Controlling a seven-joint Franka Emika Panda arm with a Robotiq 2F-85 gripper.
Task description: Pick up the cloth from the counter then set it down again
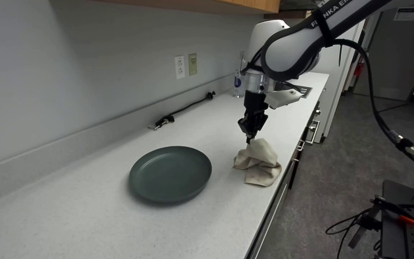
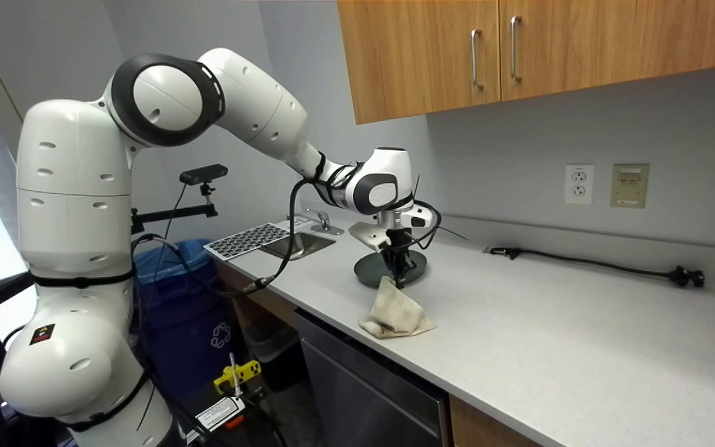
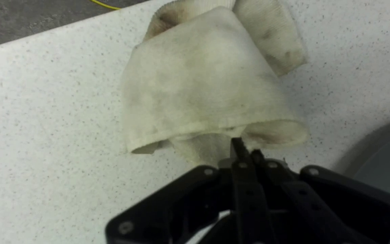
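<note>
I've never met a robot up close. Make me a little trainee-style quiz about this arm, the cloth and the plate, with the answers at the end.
1. Multiple choice: which of these is nearest the tip of the tool?
a) the sink
b) the cloth
c) the wall outlet

2. True or false: the tool is wide open.

3. Short answer: which lies closer to the front edge of the counter, the plate or the cloth?

Key
1. b
2. False: the wrist view shows it shut.
3. The cloth; the plate sits farther in, toward the wall.
</note>
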